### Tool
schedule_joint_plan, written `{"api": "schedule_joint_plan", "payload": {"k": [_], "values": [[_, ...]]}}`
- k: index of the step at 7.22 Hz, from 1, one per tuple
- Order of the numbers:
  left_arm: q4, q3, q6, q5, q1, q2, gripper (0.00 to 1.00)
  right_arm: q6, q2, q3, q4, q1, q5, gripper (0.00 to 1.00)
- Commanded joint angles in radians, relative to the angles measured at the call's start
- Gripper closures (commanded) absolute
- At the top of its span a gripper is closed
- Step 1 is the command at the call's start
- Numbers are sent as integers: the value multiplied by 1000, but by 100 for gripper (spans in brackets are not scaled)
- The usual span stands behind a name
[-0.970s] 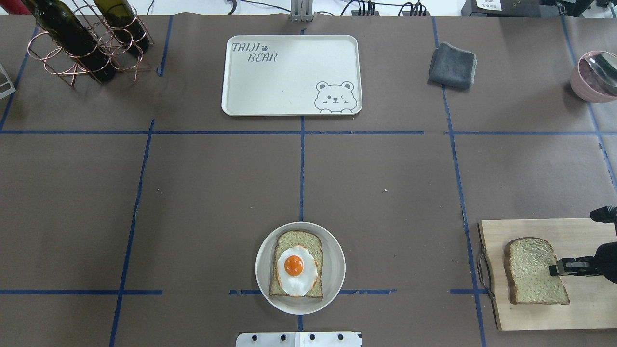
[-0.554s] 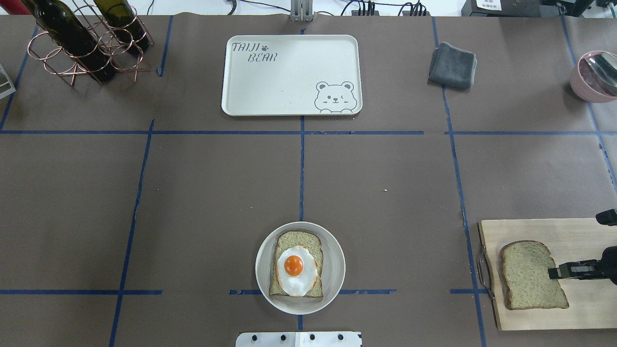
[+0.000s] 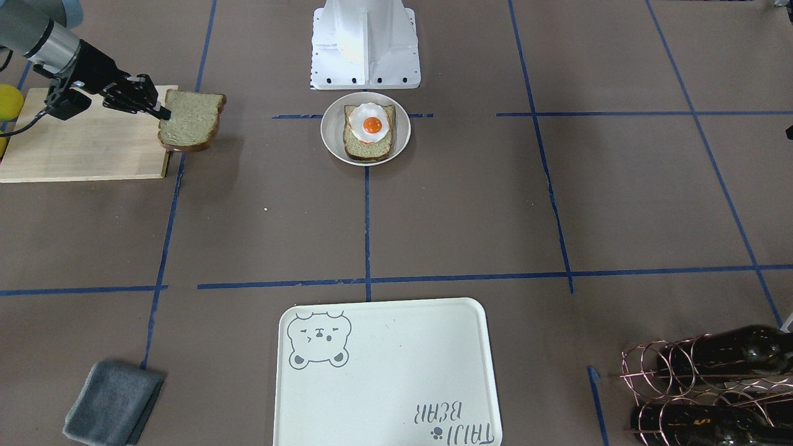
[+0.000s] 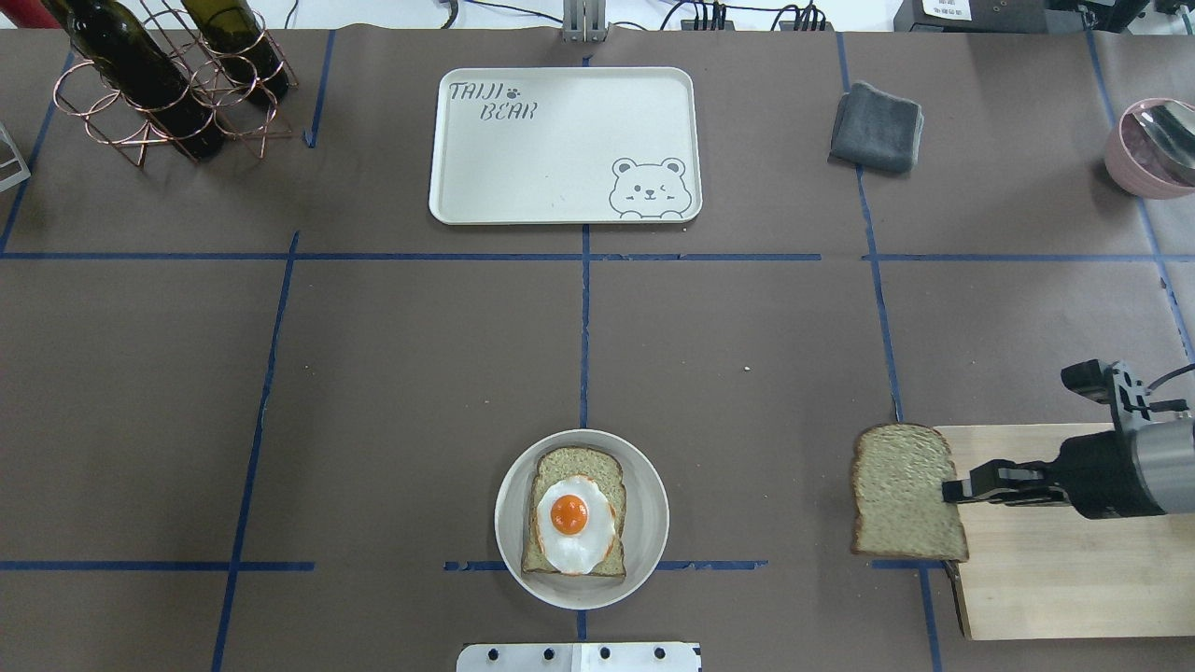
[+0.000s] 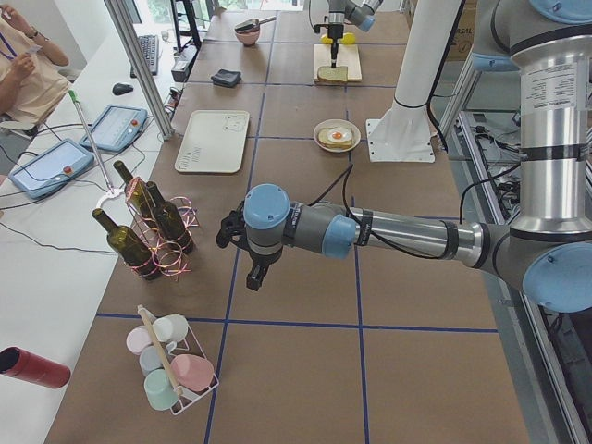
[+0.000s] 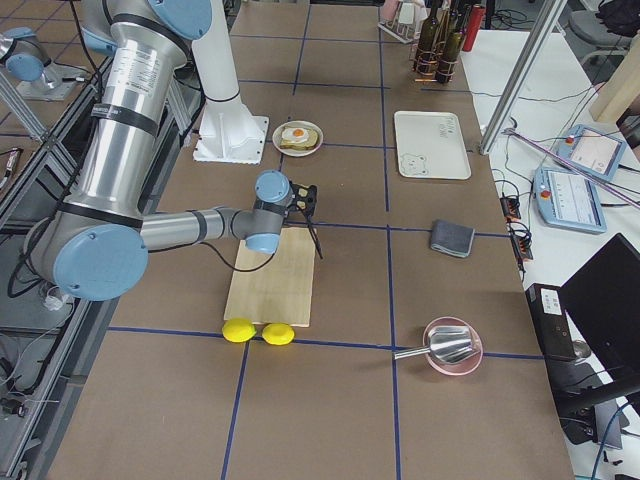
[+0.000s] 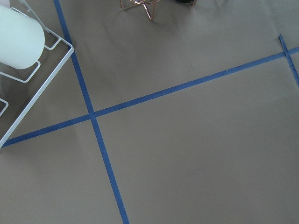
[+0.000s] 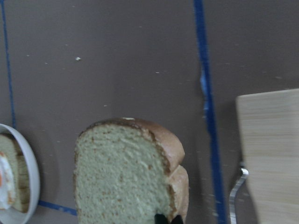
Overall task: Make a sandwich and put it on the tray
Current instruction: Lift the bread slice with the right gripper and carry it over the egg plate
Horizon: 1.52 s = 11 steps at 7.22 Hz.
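My right gripper (image 4: 952, 490) is shut on the edge of a speckled tan bread slice (image 4: 904, 493) and holds it flat in the air just past the left edge of the wooden cutting board (image 4: 1074, 579). The slice also shows in the front view (image 3: 189, 121) and the right wrist view (image 8: 124, 172). A second slice with a fried egg (image 4: 571, 523) on it lies on the round white plate (image 4: 509, 551) near the table's front middle. The cream bear tray (image 4: 560, 159) lies at the far middle, with nothing on it. My left gripper (image 5: 254, 277) hangs over bare table, and I cannot tell its state.
A grey folded cloth (image 4: 876, 126) lies right of the tray. A copper rack with wine bottles (image 4: 168, 79) stands at the far left. A pink bowl with a spoon (image 4: 1153, 145) is at the far right. Two lemons (image 6: 255, 332) lie by the board.
My right gripper has lifted the bread slice off the cutting board and carried it left, past the board's left edge towards the plate.
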Motion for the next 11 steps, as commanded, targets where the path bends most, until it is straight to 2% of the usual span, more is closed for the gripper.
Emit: {"api": "schedule_joint_plan", "payload": {"k": [1, 2, 3, 5, 8, 11], "values": [[-2, -1, -1, -2, 0, 0, 0, 138, 258, -16, -96, -93, -17, 100], [0, 2, -1, -56, 2, -1, 0, 141, 362, -16, -189, -156, -90, 100], [0, 1, -1, -64, 0, -1, 0, 154, 457, -16, -292, -224, -186, 100], [-2, 1, 0, -64, 2, -2, 0, 155, 547, -29, -442, -308, -274, 100], [-5, 2, 0, -64, 2, -1, 0, 155, 568, -73, -446, -350, -348, 100], [-5, 2, 0, -64, 2, -1, 0, 154, 566, -64, -446, -327, -348, 100]]}}
